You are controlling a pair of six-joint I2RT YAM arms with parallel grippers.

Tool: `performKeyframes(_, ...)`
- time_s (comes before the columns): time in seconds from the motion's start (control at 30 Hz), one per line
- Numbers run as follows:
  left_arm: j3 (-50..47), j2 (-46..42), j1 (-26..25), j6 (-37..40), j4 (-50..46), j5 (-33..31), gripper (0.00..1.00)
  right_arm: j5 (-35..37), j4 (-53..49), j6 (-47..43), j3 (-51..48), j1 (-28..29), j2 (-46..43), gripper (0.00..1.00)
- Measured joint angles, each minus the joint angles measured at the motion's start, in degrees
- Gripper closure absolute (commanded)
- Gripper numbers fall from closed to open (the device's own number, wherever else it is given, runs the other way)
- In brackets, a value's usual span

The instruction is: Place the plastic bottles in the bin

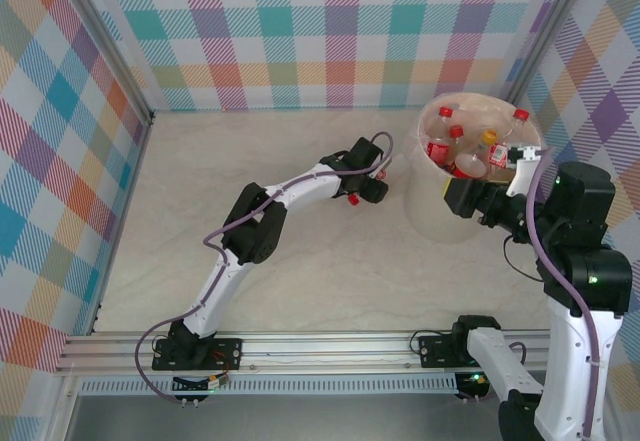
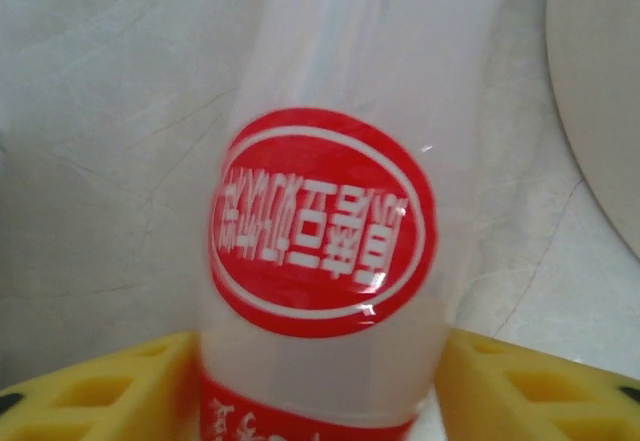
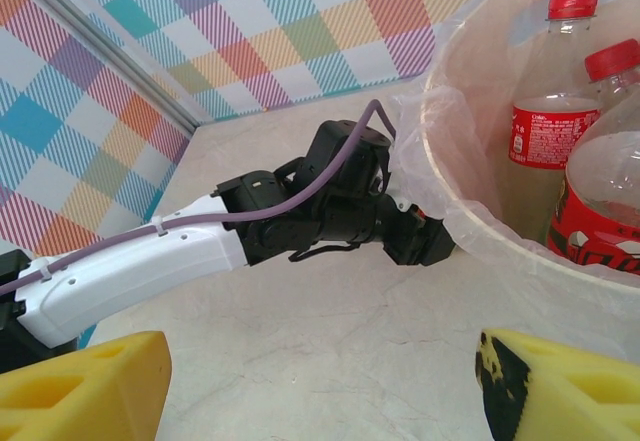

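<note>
Your left end effector (image 2: 318, 401) has the bottle (image 2: 320, 221) between its yellow fingers (image 2: 100, 391). In the left wrist view the fingers look to touch both sides just above the red band. You cannot tell from this whether they are squeezing it or only resting against it.

The bottle's long axis runs straight up that frame, in line with the end effector and not across it. The round red label reads upside down, so the cap end most likely points back under the wrist and the base points ahead. The top view fits this: a red cap (image 1: 352, 199) shows just below and left of the left end effector (image 1: 372, 189). The bottle appears to lie on the tabletop (image 1: 300, 281).

The bin (image 1: 435, 206) stands near it, to the right in the top view. Its wall curves through the upper right corner of the left wrist view, so the bottle's base already points roughly that way. Other bottles (image 1: 470, 146) stand inside the bin.

Your left arm is the one at the bottle. The right end effector (image 3: 320, 381) has its fingers wide with nothing between them. It sits close to the bin's lower right side in the top view.

Judging from this, you will need to lift enough to clear the rim, then carry the bottle to the right.
</note>
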Motion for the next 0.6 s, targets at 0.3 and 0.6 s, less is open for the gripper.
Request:
performKeyframes(0.3,-3.5,-2.0,0.0,-0.2,1.6,0.5,0.55,0.0,-0.1,0.0,0.0,0.0,-0.7,0.20)
performKeyframes(0.6,-23.1,-21.3,-0.2,-4.6,8.5,0.7,0.56,-0.6,0.0,0.3,0.0,0.0,-0.7,0.21)
